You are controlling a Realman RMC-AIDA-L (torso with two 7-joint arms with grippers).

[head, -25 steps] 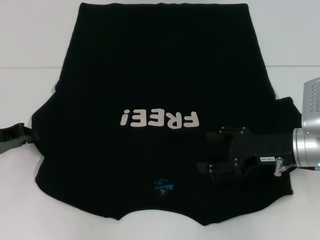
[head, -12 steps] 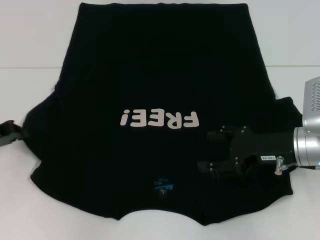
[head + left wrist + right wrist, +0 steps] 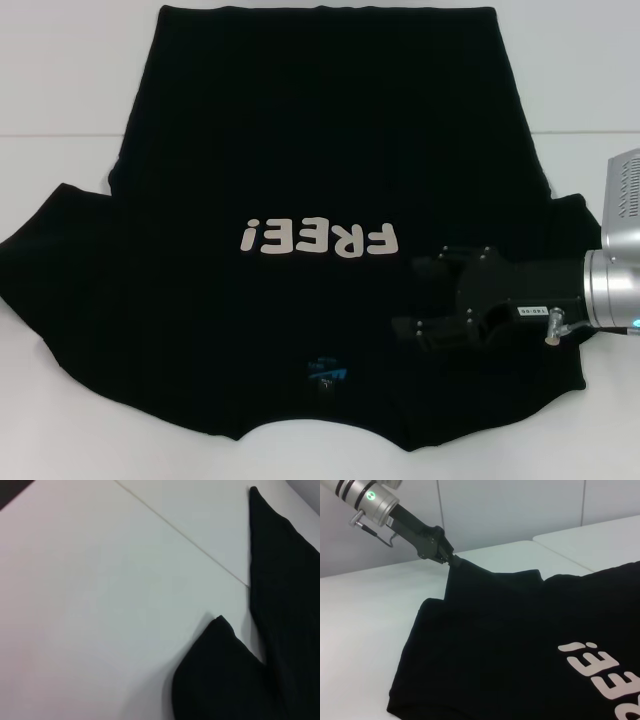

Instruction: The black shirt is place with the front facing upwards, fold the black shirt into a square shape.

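Observation:
The black shirt [image 3: 300,150] lies flat on the white table [image 3: 60,80], front up, with cream "FREE!" lettering [image 3: 318,238] and a small blue neck label [image 3: 328,371] near the front edge. Its left sleeve [image 3: 50,250] is stretched out to the left edge of the head view. My left gripper [image 3: 447,560] is out of the head view. The right wrist view shows it shut on that sleeve's tip, holding it slightly raised. My right gripper [image 3: 408,297] is open over the shirt's right side, beside the lettering. The left wrist view shows only the shirt [image 3: 285,605] and table.
A seam [image 3: 60,135] runs across the white table. The shirt's hem reaches the far side of the head view. A pale wall [image 3: 520,510] stands behind the table in the right wrist view.
My left gripper has pulled the left sleeve outward to the left and left the head view. The sleeve now lies spread wide. My right gripper has shifted slightly left.

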